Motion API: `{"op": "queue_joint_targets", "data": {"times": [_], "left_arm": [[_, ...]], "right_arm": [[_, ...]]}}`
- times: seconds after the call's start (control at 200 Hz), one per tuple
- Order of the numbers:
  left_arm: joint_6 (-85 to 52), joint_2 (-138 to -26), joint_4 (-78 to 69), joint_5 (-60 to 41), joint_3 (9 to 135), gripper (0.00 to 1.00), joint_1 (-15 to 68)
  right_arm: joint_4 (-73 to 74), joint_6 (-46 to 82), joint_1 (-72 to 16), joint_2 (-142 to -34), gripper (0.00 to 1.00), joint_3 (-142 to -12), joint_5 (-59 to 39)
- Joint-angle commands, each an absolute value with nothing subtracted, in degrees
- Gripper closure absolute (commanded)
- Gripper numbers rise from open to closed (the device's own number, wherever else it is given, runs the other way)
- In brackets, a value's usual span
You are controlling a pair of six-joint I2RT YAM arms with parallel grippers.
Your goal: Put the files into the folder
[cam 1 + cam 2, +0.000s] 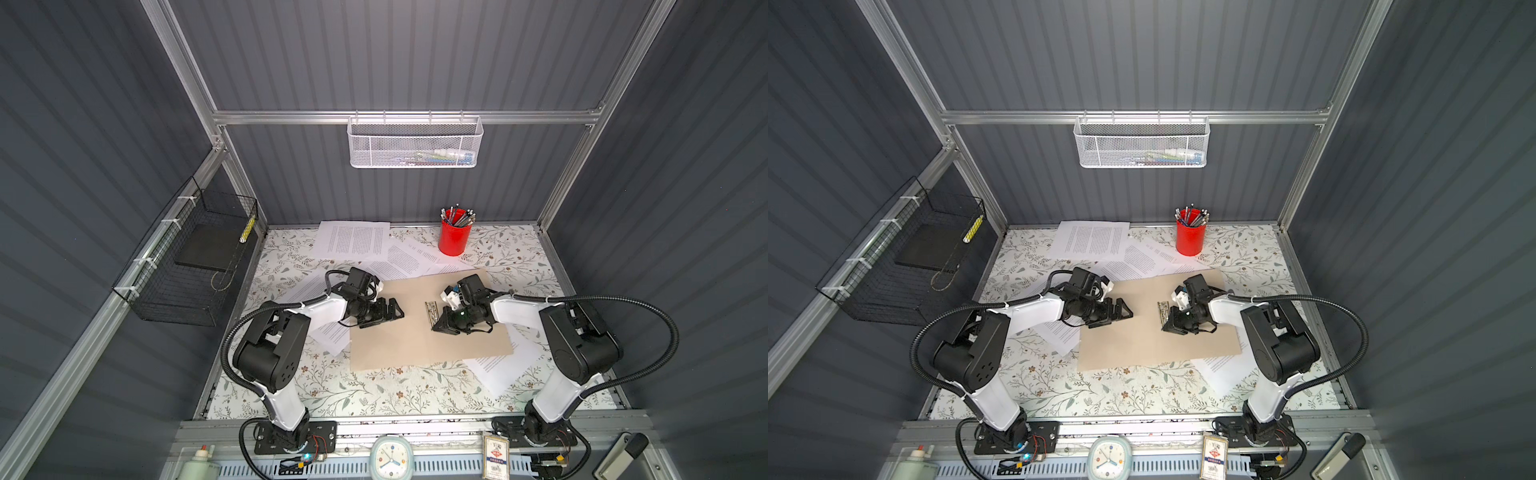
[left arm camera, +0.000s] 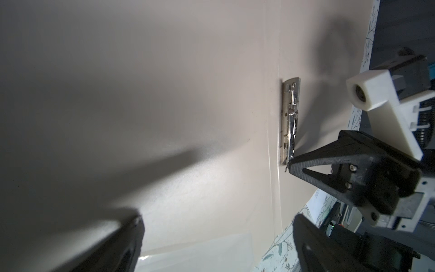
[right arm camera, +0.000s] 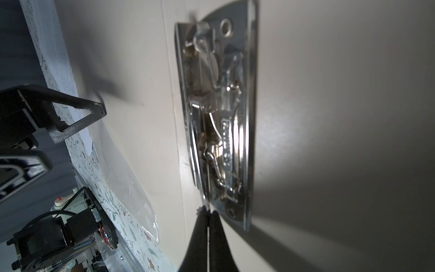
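Right gripper [image 3: 208,215] is squeezed together, pinching the lever end of the metal clip [image 3: 221,122]. The folder [image 1: 415,349] lies open flat right under both grippers. Left gripper [image 1: 395,311] hangs spread wide opposite it. The files [image 1: 353,243] are scattered beyond them, around the folder's edges.

Right gripper [image 3: 208,214], with fingers [image 3: 200,235] pressed together on the thin raised lever of the metal clip [image 3: 219,117], which is fixed beside the crease of the opened folder [image 3: 329,106]. The left gripper [image 3: 74,137], fingers spread, is seen over the folder's other half, near the floral bench [image 3: 94,188].
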State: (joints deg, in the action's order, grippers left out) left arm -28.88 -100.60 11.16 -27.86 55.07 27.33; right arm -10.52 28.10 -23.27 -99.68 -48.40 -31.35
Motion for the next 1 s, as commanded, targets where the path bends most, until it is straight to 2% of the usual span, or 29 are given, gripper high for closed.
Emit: {"op": "queue_joint_targets", "data": {"times": [0.0, 0.225, 0.48, 0.495, 0.54, 0.56, 0.59, 0.635, 0.735, 0.88, 0.996], "left_arm": [[-27.6, -107.0, 19.9, -19.3, 50.4, 0.00, 27.2], [-27.7, -107.6, 19.2, -19.3, 49.9, 0.00, 27.2], [-27.9, -108.0, 19.0, -19.3, 49.9, 0.00, 27.1], [-27.9, -108.1, 18.9, -19.3, 49.8, 0.00, 27.1], [-27.9, -108.1, 18.6, -19.3, 49.9, 0.00, 27.1], [-27.9, -108.1, 18.5, -19.5, 49.9, 0.00, 27.1], [-27.9, -108.2, 18.4, -19.6, 50.0, 0.00, 27.1], [-28.2, -108.0, 18.2, -19.7, 50.0, 0.00, 27.1], [-28.6, -107.8, 17.9, -20.4, 50.5, 0.00, 27.1], [-28.7, -107.4, 17.6, -21.9, 51.2, 0.00, 27.1], [-29.3, -106.2, 17.3, -24.6, 52.7, 0.00, 27.1]], "right_arm": [[-13.8, 30.2, -23.2, -101.4, 1.00, -44.7, -19.9], [-12.7, 31.6, -23.4, -101.2, 1.00, -44.2, -16.5], [-14.7, 30.3, -22.4, -88.9, 1.00, -46.0, -27.3], [-14.4, 30.4, -22.3, -88.2, 0.93, -46.0, -28.4], [-13.5, 30.7, -21.9, -86.3, 0.59, -46.1, -30.9], [-13.4, 30.8, -21.9, -85.4, 0.50, -46.2, -30.9], [-13.6, 30.5, -21.9, -84.0, 0.44, -46.3, -30.9], [-14.3, 29.8, -21.9, -82.2, 0.41, -46.5, -30.3], [-17.1, 28.8, -21.9, -79.8, 0.47, -46.4, -25.9], [-17.4, 28.0, -21.8, -80.1, 0.53, -45.3, -26.6], [-16.4, 28.0, -21.9, -80.7, 0.54, -44.4, -26.7]]}}
